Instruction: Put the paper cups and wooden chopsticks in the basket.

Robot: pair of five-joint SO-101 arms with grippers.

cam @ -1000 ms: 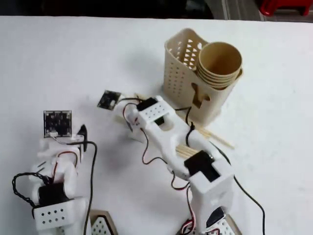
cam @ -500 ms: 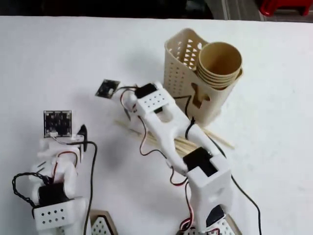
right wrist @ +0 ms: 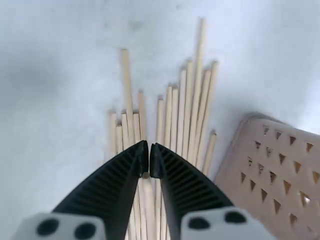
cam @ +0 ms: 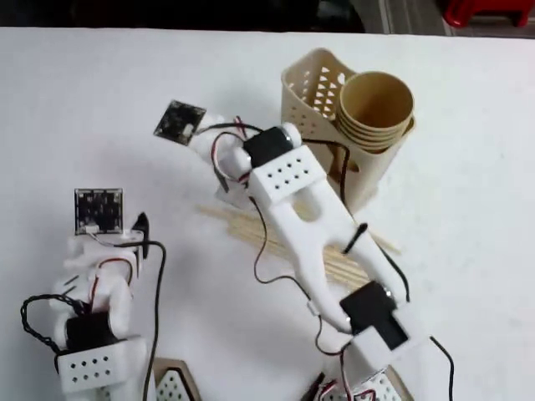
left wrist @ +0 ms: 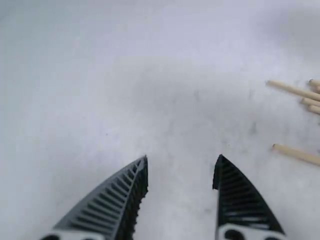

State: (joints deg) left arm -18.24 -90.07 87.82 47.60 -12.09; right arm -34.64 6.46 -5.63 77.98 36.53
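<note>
A stack of paper cups (cam: 376,109) stands inside the cream basket (cam: 311,100) at the back of the table. Several wooden chopsticks (cam: 251,230) lie in a loose bundle on the white table, in front of the basket and partly under my right arm (cam: 288,180). My right gripper (right wrist: 149,151) hovers shut just above the chopsticks (right wrist: 172,120), with the basket's wall (right wrist: 270,165) beside it. At the near left, my left gripper (left wrist: 181,162) is open and low over bare table. Some chopstick ends (left wrist: 295,90) lie off to one side of it.
The left arm (cam: 92,292) sits folded at the near left edge. Bare white table stretches left of and behind the basket. Wires hang along both arms. A red object (cam: 489,10) lies off the table at the far right.
My right arm has stretched out and swung away from me, toward the basket's left side, uncovering more of the chopstick bundle. The left arm has stayed still.
</note>
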